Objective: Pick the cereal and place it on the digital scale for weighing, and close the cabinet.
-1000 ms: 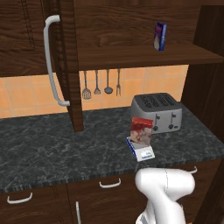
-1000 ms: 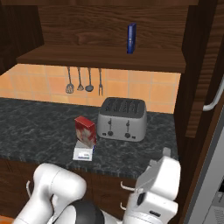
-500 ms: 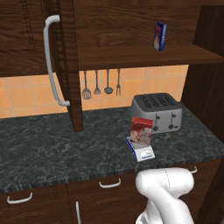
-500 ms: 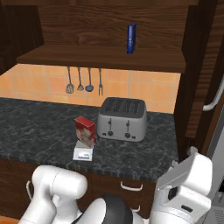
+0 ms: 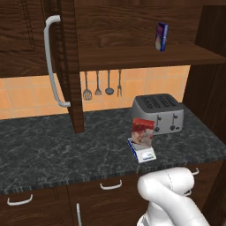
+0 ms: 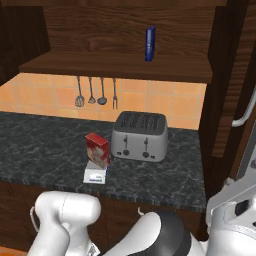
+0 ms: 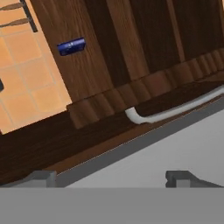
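The white arm folds low in front of the table (image 5: 53,150), elbow bulging beneath its edge; the claw (image 7: 116,177), tips spread wide and empty, points toward the cabinet's pale handle (image 7: 175,109).

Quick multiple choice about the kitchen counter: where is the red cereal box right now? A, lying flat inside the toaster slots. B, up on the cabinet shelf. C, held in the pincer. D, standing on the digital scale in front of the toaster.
D: the cereal stands upright on the digital scale on the counter, just in front of the toaster; the shelf above holds a slim blue box instead.
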